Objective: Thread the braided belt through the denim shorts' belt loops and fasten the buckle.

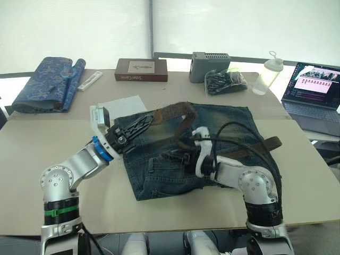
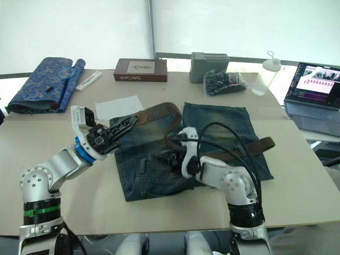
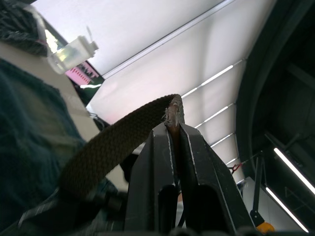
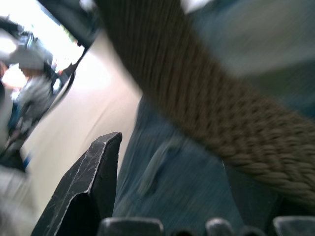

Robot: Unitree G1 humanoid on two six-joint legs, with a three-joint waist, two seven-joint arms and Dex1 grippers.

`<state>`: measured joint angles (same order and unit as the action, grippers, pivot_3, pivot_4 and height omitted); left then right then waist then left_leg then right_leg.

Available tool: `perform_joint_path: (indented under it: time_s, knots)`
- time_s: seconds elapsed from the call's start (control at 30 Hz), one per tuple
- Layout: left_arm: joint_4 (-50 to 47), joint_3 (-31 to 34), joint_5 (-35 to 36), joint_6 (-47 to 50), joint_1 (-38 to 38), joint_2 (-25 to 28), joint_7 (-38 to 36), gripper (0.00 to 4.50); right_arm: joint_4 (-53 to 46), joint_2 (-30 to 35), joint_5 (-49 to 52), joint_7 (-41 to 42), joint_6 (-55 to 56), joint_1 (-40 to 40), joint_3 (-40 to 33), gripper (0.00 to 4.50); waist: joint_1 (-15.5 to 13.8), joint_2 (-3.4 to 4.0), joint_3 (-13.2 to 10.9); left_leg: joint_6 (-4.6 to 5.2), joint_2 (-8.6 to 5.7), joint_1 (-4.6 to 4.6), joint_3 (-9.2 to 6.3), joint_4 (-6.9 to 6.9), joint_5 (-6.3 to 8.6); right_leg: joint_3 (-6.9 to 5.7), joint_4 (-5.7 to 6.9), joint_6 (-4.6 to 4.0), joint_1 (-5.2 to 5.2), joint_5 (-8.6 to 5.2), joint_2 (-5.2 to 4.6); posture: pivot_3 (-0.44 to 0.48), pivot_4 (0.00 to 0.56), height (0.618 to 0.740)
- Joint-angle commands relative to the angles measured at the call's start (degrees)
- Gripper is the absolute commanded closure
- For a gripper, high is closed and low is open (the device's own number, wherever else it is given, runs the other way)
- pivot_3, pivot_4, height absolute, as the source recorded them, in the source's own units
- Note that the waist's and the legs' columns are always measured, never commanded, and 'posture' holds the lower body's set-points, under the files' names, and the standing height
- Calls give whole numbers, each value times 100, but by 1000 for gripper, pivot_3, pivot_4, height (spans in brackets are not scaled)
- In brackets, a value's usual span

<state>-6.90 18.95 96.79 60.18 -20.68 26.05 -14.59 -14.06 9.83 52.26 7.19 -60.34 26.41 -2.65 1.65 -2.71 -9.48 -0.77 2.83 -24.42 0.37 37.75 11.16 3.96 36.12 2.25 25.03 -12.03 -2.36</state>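
Left end effector (image 1: pixel 142 123) pinches the braided belt's (image 1: pixel 175 110) end above the denim shorts (image 1: pixel 159 175); right end effector (image 4: pixel 172 187) partly open on them.

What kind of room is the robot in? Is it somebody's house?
Probably an office or lab, not a house. A big plain table stands by a window with roller blinds, and an open laptop sits at its edge beside a water bottle.

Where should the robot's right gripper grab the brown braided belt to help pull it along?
Probably the raised arch of the dark brown braided belt, coming from above. There the strap lifts off the faded blue denim shorts, so fingers can close across its narrow width. The left gripper already pinches the belt's end, and the open right gripper sits just below that arch.
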Motion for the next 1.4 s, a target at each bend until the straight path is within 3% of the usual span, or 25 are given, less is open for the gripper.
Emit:
perform_joint_path:
  time_s: [0.03, 0.37, 0.53, 0.67, 0.9, 0.97, 1.23, 1.37, 1.4]
  knots:
    - [-212, 44, -171, 72, 303, 311, -359, 4500, 13, 87, -179, -59, 469, 153, -521, 1062, -30, 2, -1, 0, 0, -1, 0, 0, 0, 0, -2, 0, 0, 0, 0, 0, 150, 718]
    - [-77, -348, -1258, -171, 633, 286, -953, 4500, 11, 629, -699, -138, 673, 187, -979, 1062, -69, 8, -5, 0, 0, -2, 5, 0, 0, -1, -4, -41, 2, -23, -4, 0, 150, 718]
    - [480, -13, -1232, -194, 619, 273, -992, 4500, -199, 634, 249, -100, 174, 17, -1613, 1062, -64, 12, -8, 0, 0, -7, 4, 0, 0, 0, -2, -33, 6, -18, -3, 0, 150, 718]
    - [799, 126, -1083, -123, 324, 236, -819, 4500, -910, 1589, 406, 830, -332, -630, -1098, 1062, -101, 20, -13, 0, 0, -11, 2, 0, 0, -3, -4, -37, 6, -24, -5, 0, 150, 718]
    - [551, -85, -950, 360, 293, 178, -662, 4500, -1285, 2060, 686, 1218, -257, -1201, -1345, 1062, -46, 20, -13, 0, -3, -7, 12, 1, 0, 3, -8, -30, 5, -24, -12, 0, 150, 718]
    - [484, -87, -873, 403, 302, 136, -588, 4500, -1392, 2175, 537, 1260, -205, -1313, -1180, 1062, -47, 20, -13, -1, -2, -7, 10, 0, 0, 2, -6, -32, 6, -25, -10, 0, 150, 718]
    - [102, -185, 826, 148, -144, -203, 558, 4500, -1956, 2007, -1500, 1348, 939, -918, 1310, 1062, -47, 20, -13, -1, -2, -7, 9, 0, 0, 2, -5, -28, 9, -24, -10, 0, 150, 718]
    - [-94, -379, 1334, -61, -213, -171, 972, 4500, -1670, 1442, -2077, 1204, 1613, -676, 1628, 1062, -75, 20, -13, -1, -3, -9, 8, 0, 0, 3, -6, 5, 7, -6, -10, 0, 150, 718]
    - [-125, -415, 1404, -112, -203, -159, 1039, 4500, -1597, 1275, -2143, 1172, 1748, -626, 1595, 1299, -77, 20, -13, -1, -4, -11, 8, 0, 0, 3, -7, 9, 8, -5, -10, 0, 150, 718]
